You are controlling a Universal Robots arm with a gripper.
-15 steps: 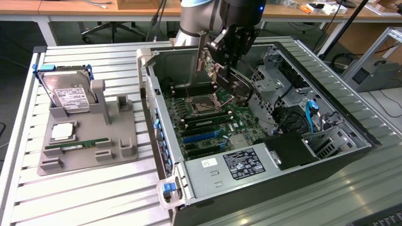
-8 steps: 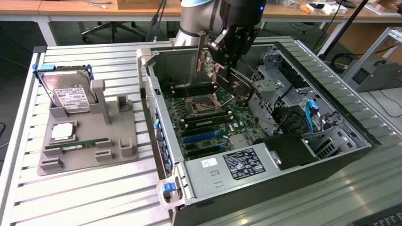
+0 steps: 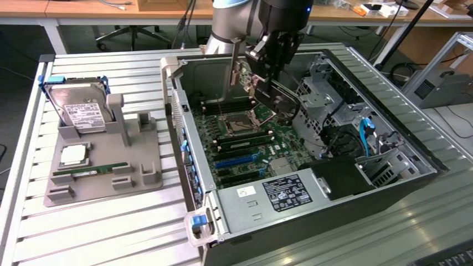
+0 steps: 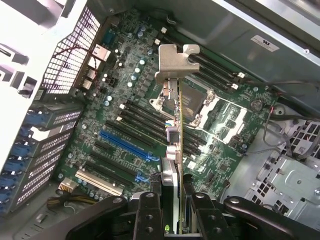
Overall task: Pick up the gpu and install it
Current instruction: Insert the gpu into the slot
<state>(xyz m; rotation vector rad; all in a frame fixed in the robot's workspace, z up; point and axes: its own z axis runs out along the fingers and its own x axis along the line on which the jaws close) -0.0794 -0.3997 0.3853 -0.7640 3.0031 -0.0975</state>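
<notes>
End effector point(image 4: 174, 202) clamps flat gpu point(image 4: 173, 134) (silver bracket point(image 4: 176, 61)).

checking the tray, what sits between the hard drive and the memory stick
A square silver chip lies between the hard drive and the memory stick on the gray tray, per the exterior view.

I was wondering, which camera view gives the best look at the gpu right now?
The wrist view: the gpu runs edge-on from the gripper, which is clamped on it, to its silver bracket over the motherboard. The exterior view shows its black cooler face, partly hidden by the gripper.
</notes>
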